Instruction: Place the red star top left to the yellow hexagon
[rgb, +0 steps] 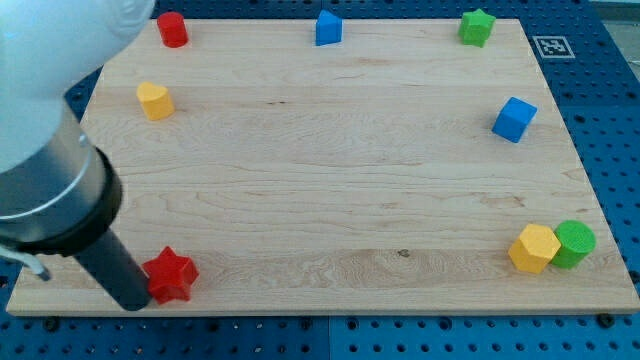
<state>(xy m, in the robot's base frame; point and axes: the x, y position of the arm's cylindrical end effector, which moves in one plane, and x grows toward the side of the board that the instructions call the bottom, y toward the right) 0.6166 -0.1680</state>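
The wooden board (330, 170) fills the view, and my arm (50, 170) covers its left edge, its rod ending at my tip (135, 303), which has no claw to open or close. The red star (171, 275) touches my tip's right side at the bottom left, far from the yellow hexagon (533, 248), which touches the green cylinder (574, 243) at the bottom right.

Tip (137, 303): pressing against the view's-left side of the red star (171, 275), near the board (330, 180)'s bottom-left corner.
Yellow hexagon (533, 248): sitting at bottom right, touching the green cylinder (574, 243).
Top edge: holding a red cylinder (172, 29), blue block (328, 28), green star (477, 27).
Left side: showing a yellow block (154, 101).
Right side: showing a blue cube (514, 119).
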